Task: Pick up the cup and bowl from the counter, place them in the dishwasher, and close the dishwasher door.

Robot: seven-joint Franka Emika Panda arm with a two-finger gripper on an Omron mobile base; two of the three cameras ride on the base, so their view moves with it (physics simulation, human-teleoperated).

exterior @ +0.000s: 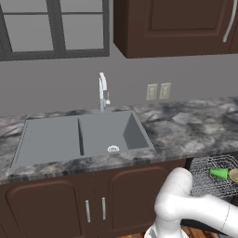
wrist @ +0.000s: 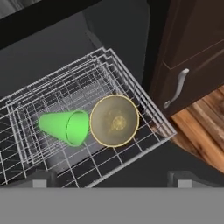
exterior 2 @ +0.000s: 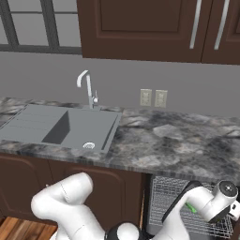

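Note:
The green cup lies on its side in the dishwasher's pulled-out wire rack, its mouth facing the tan bowl, which sits upright right beside it. My gripper hovers above the rack, open and wide, with nothing between its fingertips. From the left base view the cup and bowl show in the rack below the counter. A sliver of the cup shows behind my wrist in the right base view. A dark flat panel under the rack's front looks like the lowered dishwasher door.
A grey single-basin sink with a chrome faucet is set in the counter on the left. Brown cabinet doors with silver handles flank the dishwasher opening. Wooden floor lies beside the rack.

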